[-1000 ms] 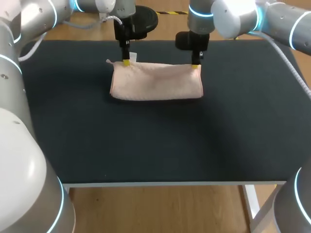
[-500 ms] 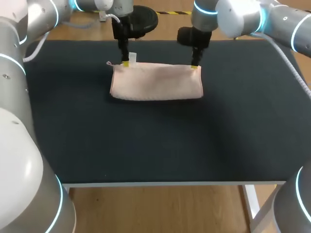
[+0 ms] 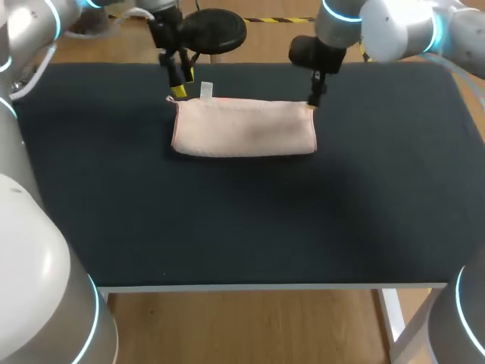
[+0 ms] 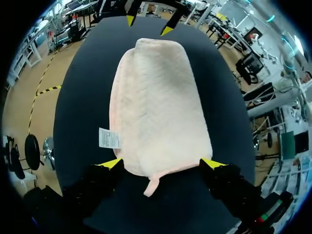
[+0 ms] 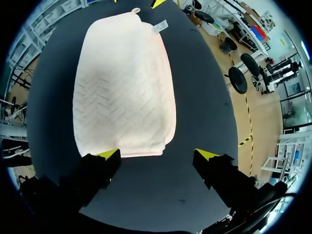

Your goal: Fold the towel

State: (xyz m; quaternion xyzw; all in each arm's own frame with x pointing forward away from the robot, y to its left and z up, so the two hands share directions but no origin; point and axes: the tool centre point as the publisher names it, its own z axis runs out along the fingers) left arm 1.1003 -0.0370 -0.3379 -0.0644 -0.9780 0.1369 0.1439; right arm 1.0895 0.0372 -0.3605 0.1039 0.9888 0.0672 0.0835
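Towel (image 3: 244,129) folded flat on table (image 3: 227,220). Left gripper (image 3: 179,92) and right gripper (image 3: 311,104) wide open, empty, near its 2 far corners.

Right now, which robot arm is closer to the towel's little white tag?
Left. The left fingers are just beside the white tag at the towel's corner; the right fingers are at its far end.

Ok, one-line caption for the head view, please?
Folded pink towel lies on the black table, with the left gripper and right gripper open by its two far corners.
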